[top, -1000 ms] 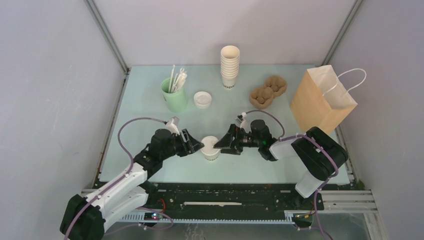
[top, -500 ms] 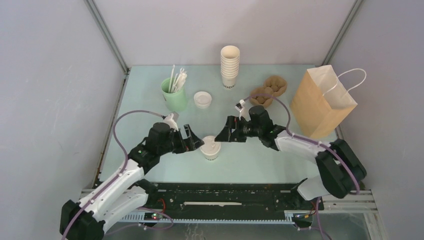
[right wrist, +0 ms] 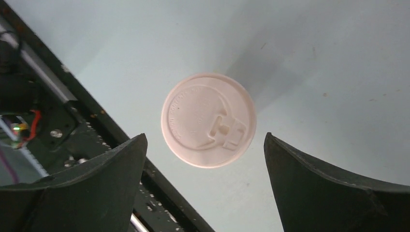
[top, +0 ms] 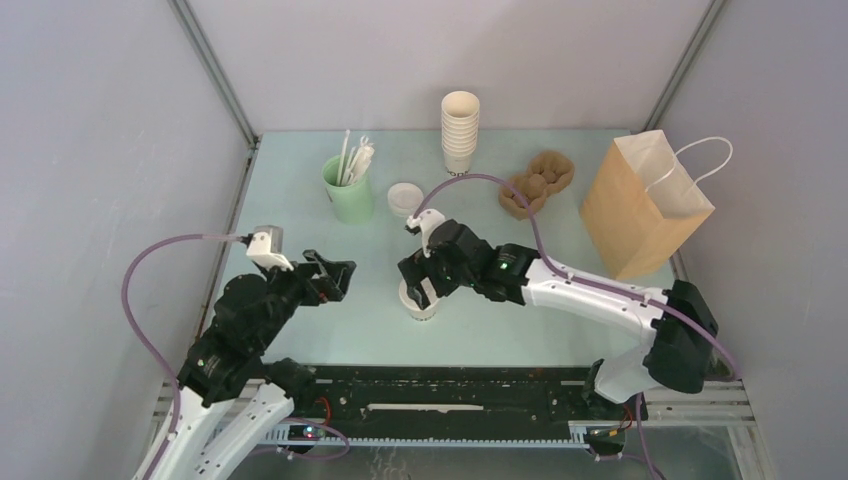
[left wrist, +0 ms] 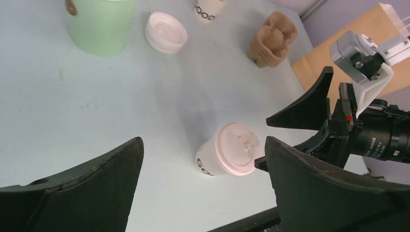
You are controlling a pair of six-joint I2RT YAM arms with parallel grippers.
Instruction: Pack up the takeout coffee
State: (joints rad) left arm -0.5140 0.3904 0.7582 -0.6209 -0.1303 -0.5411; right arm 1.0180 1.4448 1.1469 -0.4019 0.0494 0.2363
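The takeout coffee (top: 421, 303) is a small white cup with a round lid and dark lettering, standing upright near the table's front edge. My right gripper (top: 426, 276) hangs straight over it, jaws wide apart, touching nothing. In the right wrist view the lid (right wrist: 209, 120) shows from above between the spread fingers of that gripper (right wrist: 205, 136). My left gripper (top: 330, 277) is open and stands well to the cup's left. In the left wrist view the cup (left wrist: 231, 150) sits ahead of the open left gripper (left wrist: 203, 141), with the right gripper's fingers (left wrist: 309, 104) beside and above it.
A brown paper bag (top: 645, 205) with white handles stands open at the right. At the back are a stack of lidless cups (top: 460, 132), a mint-green cup with straws (top: 348, 188), loose lids (top: 404, 198) and brown pulp carriers (top: 537, 183). A black rail (top: 440, 385) runs along the near edge.
Both grippers flanked the cup a second ago. The left one has opened wider and pulled back to the left. The right one has risen and swung over the cup, pointing down.
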